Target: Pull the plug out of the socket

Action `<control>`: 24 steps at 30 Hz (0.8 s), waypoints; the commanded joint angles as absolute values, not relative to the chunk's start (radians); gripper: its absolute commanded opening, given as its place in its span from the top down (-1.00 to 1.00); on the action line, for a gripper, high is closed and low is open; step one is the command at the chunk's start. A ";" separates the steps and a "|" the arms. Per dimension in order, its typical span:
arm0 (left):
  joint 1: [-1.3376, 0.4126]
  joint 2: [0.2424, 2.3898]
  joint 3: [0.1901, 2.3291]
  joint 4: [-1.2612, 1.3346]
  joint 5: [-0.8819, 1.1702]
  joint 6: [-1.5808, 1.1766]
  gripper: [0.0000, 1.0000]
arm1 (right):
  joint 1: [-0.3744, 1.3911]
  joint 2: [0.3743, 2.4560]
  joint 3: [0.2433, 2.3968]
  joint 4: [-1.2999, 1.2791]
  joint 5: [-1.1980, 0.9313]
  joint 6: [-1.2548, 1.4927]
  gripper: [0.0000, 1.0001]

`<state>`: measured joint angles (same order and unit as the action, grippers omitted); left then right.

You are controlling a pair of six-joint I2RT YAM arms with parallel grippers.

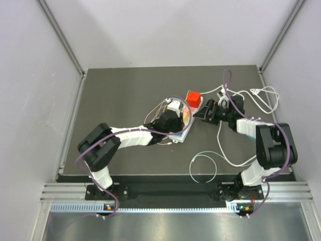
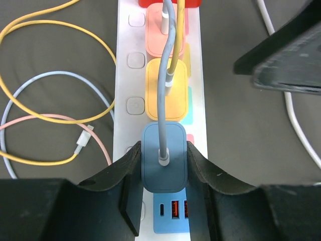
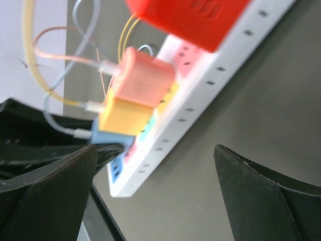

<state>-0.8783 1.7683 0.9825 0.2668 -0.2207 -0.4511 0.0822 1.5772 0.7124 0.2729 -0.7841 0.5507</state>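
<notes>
A white power strip [image 2: 125, 75] holds a row of plugs: red [image 2: 170, 2], pink [image 2: 165, 30], yellow [image 2: 166, 89] and blue [image 2: 164, 168]. My left gripper [image 2: 164, 150] is shut on the blue plug, one finger pressed on each side, and the plug is seated in its socket. In the top view the left gripper [image 1: 175, 116] covers that plug. My right gripper [image 3: 155, 150] is open and empty, hovering beside the power strip [image 3: 200, 100] near the red plug [image 3: 185, 17]. In the top view the right gripper [image 1: 204, 111] is just right of the strip.
Yellow [image 2: 30, 25], light blue [image 2: 30, 90] and pink [image 2: 50, 120] charging cables loop on the dark mat left of the strip. A white cable [image 1: 253, 95] trails at the right and curls near the front [image 1: 203, 163]. The right gripper's body [image 2: 286, 55] hangs close by.
</notes>
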 commanded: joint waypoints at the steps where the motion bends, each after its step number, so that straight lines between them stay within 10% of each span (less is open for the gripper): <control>1: -0.841 1.658 0.947 0.446 -0.166 -0.535 1.00 | 0.110 1.644 0.768 0.406 -0.719 0.692 -0.99; 24: -0.819 1.631 0.854 0.509 -0.022 -0.661 1.00 | 0.186 1.913 0.887 0.474 -0.621 0.897 -0.49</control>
<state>-0.8173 1.6764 0.8486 0.3603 -0.0658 -0.6140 0.1608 1.9079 0.8722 0.4484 -0.6559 0.8917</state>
